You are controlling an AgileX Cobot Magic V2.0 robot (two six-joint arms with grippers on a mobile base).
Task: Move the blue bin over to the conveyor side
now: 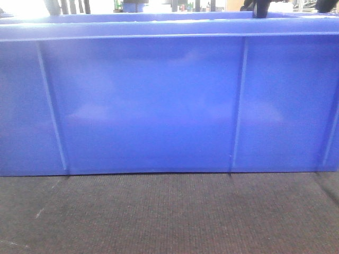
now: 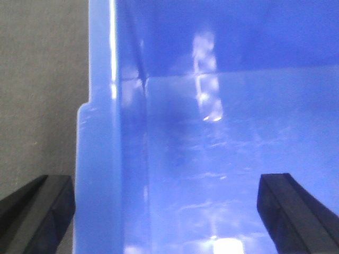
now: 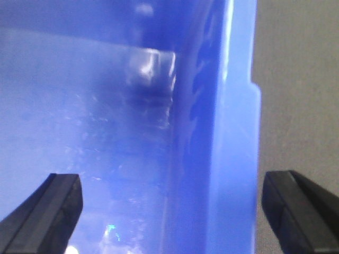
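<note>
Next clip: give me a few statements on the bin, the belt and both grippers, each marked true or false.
1. The blue bin rests on the dark belt. True.
2. The left gripper is shut. False: it is open, one finger on each side of the bin's wall.
3. The right gripper straddles the bin's rim. True.
4. The bin holds boxes. False: only bare blue floor shows in the wrist views.
</note>
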